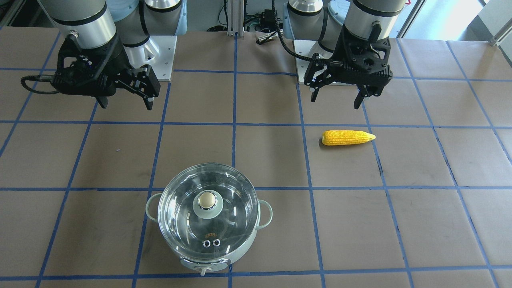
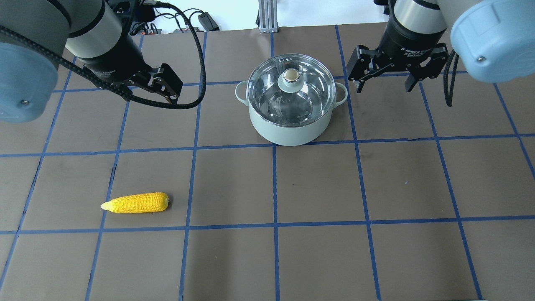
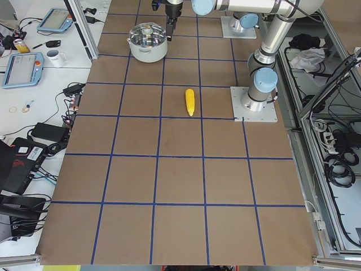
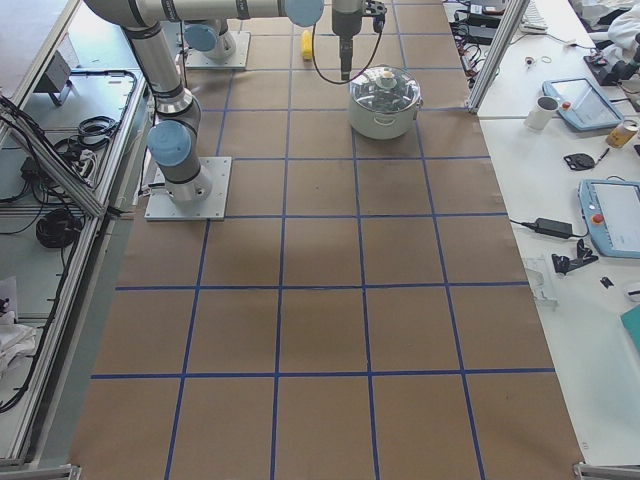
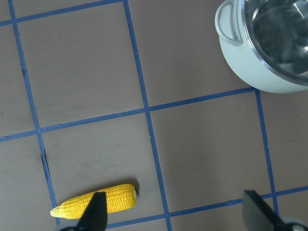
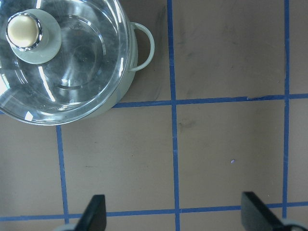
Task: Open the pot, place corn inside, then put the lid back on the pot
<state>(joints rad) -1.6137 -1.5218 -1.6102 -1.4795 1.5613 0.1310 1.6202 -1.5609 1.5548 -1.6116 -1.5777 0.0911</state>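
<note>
Corn (image 2: 136, 202) lies flat on the brown surface (image 2: 317, 184), its pointed end toward the robot's left and just reaching one of the blue tape lines (image 2: 275, 184). We see it well apart from the pot (image 2: 292, 127), which stands farther out from the robot, near the middle of the surface's width, over a crossing of tape lines.

The lid (image 2: 291, 90) sits closed and level on the pot's rim, and through its clear glass we see the shiny steel inside. Its beige knob (image 2: 291, 75) stands upright at the centre on a pale green base. In the front-facing view two small metal vent rings (image 1: 212, 243) show near the lid's edge. A loop handle (image 2: 240, 92) sticks out at each side of the pot.

The left claw (image 1: 336, 100) hangs raised above the surface, on the robot's side of the corn in the front-facing view. We see its fingers spread wide, released, with nothing between them. In its wrist view the corn shows at the lower left, partly behind one dark fingertip (image 5: 96, 214), and the pot's wall fills the upper right corner.

The right claw (image 1: 127, 105) is also raised and released, its fingers wide apart and empty, clear of the pot. Its wrist view looks down on the lidded pot at the upper left, with bare surface and tape lines between its two fingertips (image 6: 96, 211).
</note>
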